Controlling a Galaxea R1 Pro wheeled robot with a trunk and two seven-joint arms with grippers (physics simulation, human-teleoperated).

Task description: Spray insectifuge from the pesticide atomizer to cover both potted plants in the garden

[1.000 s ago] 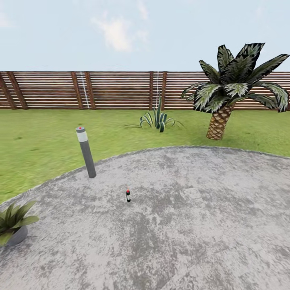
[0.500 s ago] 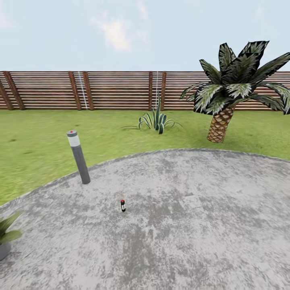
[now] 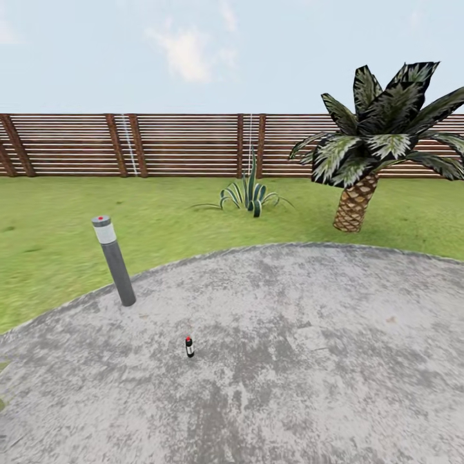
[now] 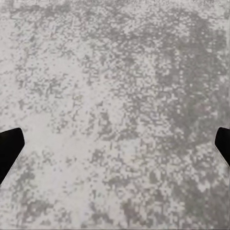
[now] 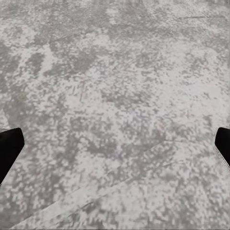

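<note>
1. The spray bottle (image 3: 189, 347), small and dark with a red cap, stands upright on the grey speckled paving (image 3: 309, 361), toward the left of its middle in the head view.
2. Beyond the bottle and to its left, a grey post light (image 3: 115, 261) with a pale band near its top rises at the paving's edge, well apart from the bottle.
3. The lawn (image 3: 58, 219) curves around the far side of the paving and runs back to the brown slatted fence (image 3: 180, 145).
4. On the grass near the fence sits a low spiky plant (image 3: 248, 193); to its right stands a palm (image 3: 374, 142) with a scaly trunk and dark striped fronds.
5. A sliver of green leaf (image 3: 2, 367) shows at the left edge of the head view; it belongs to a potted plant.
6. The left claw (image 4: 115, 146) has its two dark fingertips (image 4: 8, 146) set wide apart at the sides of its wrist view, open and holding nothing, with bare paving (image 4: 115, 96) between them.
7. The right claw (image 5: 115, 146) is likewise spread open and unloaded above speckled paving (image 5: 115, 86).
8. How far the bottle lies from either claw cannot be told; neither claw touches it.
</note>
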